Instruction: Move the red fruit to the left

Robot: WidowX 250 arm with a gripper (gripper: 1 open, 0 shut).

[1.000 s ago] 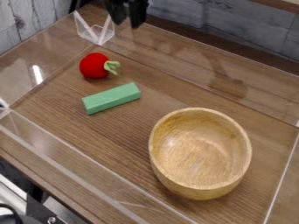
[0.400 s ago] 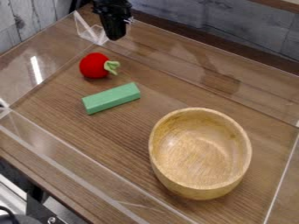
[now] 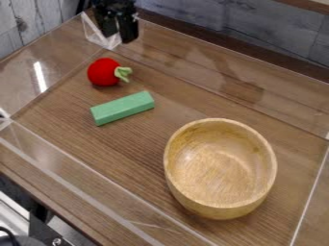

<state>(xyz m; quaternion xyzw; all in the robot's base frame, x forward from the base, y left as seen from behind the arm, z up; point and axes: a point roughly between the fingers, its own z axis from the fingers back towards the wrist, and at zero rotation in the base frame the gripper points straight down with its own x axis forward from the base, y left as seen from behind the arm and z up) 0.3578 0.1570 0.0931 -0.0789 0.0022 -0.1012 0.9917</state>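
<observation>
Gripper (image 3: 112, 36) has shifted left since earlier frame; jaws open, empty. Fruit (image 3: 106, 71) lies directly below-front, apart.

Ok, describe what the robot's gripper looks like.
Only the lower end of the gripper shows at the top edge: a black, blocky body with two short dark fingers. The picture is too blurred to show cables or markings.
</observation>
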